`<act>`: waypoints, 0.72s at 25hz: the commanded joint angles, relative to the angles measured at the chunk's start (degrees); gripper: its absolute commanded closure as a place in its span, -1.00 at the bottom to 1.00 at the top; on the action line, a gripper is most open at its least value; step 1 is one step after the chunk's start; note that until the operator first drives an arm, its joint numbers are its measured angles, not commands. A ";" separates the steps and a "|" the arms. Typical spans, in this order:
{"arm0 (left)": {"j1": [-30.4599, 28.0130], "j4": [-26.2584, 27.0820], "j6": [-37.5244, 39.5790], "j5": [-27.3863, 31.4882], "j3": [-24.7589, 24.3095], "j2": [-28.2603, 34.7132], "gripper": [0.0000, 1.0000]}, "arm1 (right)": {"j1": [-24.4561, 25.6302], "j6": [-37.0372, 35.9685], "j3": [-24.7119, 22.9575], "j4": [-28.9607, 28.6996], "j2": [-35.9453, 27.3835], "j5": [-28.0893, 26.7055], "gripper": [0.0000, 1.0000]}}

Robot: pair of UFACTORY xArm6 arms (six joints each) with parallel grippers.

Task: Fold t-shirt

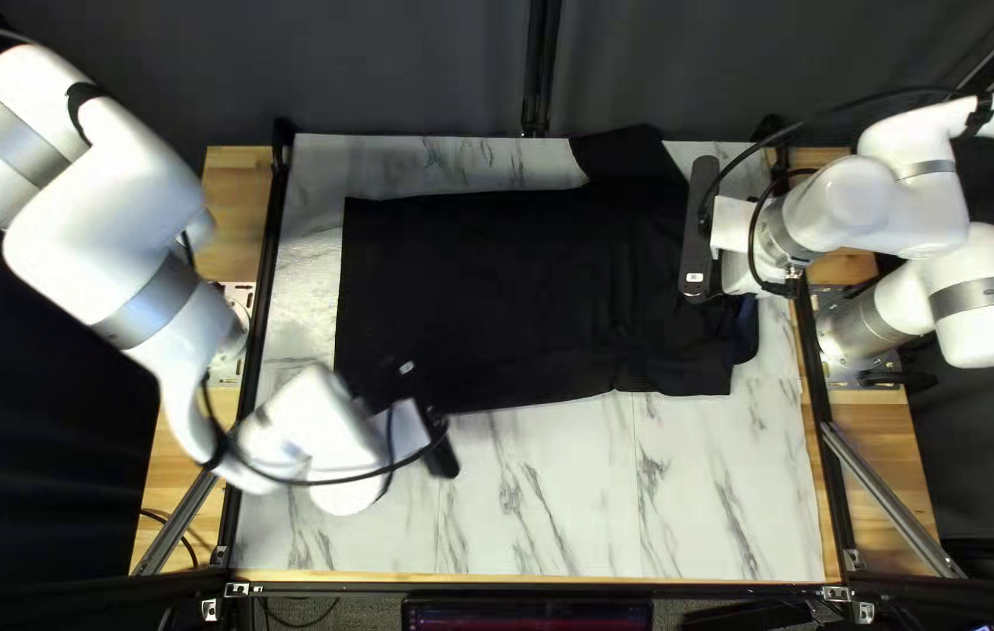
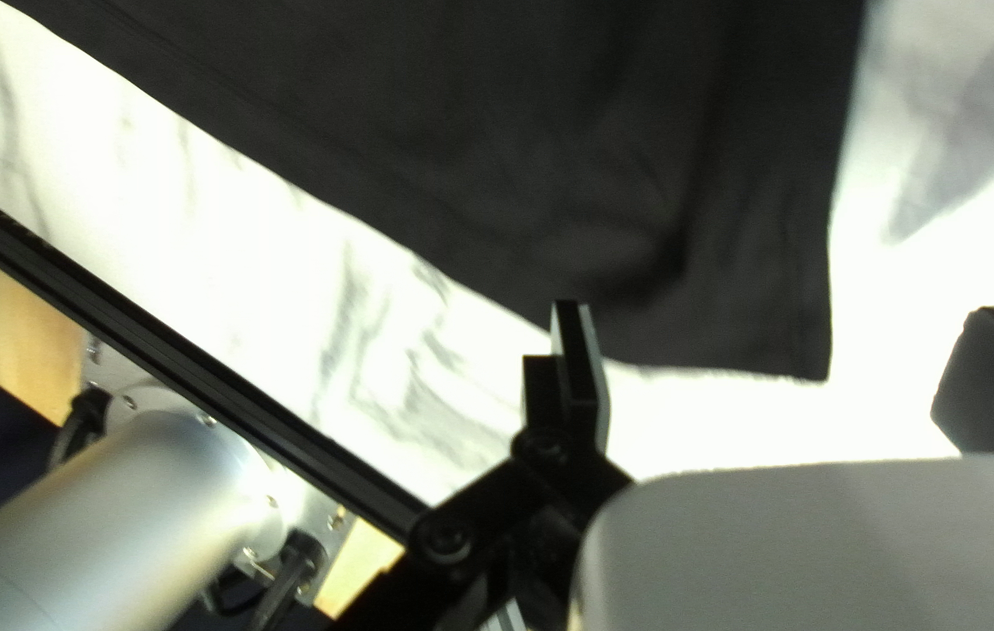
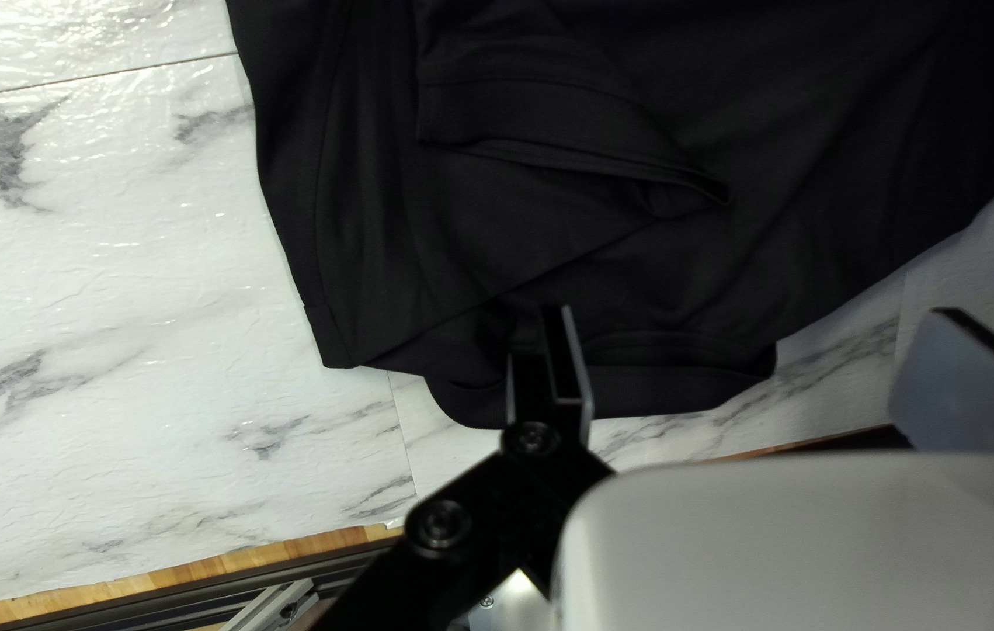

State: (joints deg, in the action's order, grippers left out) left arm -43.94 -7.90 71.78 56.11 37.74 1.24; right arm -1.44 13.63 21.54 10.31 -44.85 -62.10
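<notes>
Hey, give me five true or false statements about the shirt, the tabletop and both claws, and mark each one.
1. The t-shirt is black. True.
2. The left claw is shut on the t-shirt. False: the left claw is open.
3. In the top left view, part of the t-shirt juts toward the table's far edge. True.
4. The tabletop is plain red. False: it is white with grey veins.
5. The right claw is open. True.
</notes>
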 commanded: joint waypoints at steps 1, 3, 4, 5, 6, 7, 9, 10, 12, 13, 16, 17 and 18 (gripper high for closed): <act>-1.35 0.40 0.02 -3.48 -1.94 -0.03 -1.00 | 0.00 0.00 0.00 0.00 0.00 0.00 -1.00; -1.86 0.33 0.39 -5.67 -3.60 0.51 -1.00 | 0.00 0.00 0.00 0.00 0.00 0.00 -1.00; -1.93 0.22 0.49 -6.31 -4.17 0.86 -1.00 | 0.00 0.00 0.00 0.00 0.00 0.00 -1.00; -1.92 -0.03 0.54 -7.30 -5.06 1.53 -1.00 | 0.00 0.00 0.00 0.00 0.00 0.00 -1.00; -1.63 -0.26 0.24 -8.13 -5.77 2.09 -1.00 | 0.00 0.00 0.00 0.00 0.00 0.00 -1.00; -1.34 -0.53 -0.07 -9.10 -6.56 2.69 -1.00 | 0.00 0.00 0.00 0.00 0.00 0.00 -1.00; -0.50 -1.16 -0.81 -11.51 -8.19 3.67 -1.00 | 0.00 0.00 0.00 0.00 0.00 0.00 -1.00; 0.37 -1.56 -1.55 -13.25 -9.07 4.02 -1.00 | 0.00 0.00 0.00 0.00 0.00 0.00 -1.00; 2.10 -1.71 -3.25 -15.28 -9.55 3.87 -1.00 | 0.00 0.00 0.00 0.00 0.00 0.00 -1.00; 2.61 -1.59 -3.86 -15.85 -9.72 3.90 -1.00 | 0.00 0.00 0.00 0.00 0.00 0.00 -1.00; 4.36 -1.35 -5.67 -16.77 -10.43 4.17 -1.00 | 0.00 0.00 0.00 0.00 0.00 0.00 -1.00; 4.69 -1.21 -5.97 -16.77 -10.54 4.15 -1.00 | 0.00 0.00 0.00 0.00 0.00 0.00 -1.00; 4.95 -1.02 -6.21 -16.75 -10.51 3.88 -1.00 | 0.00 0.00 0.00 0.00 0.00 0.00 -1.00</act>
State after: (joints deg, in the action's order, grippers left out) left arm -39.71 -9.27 66.34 39.59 27.43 5.29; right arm -1.44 13.63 21.54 10.31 -44.85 -62.10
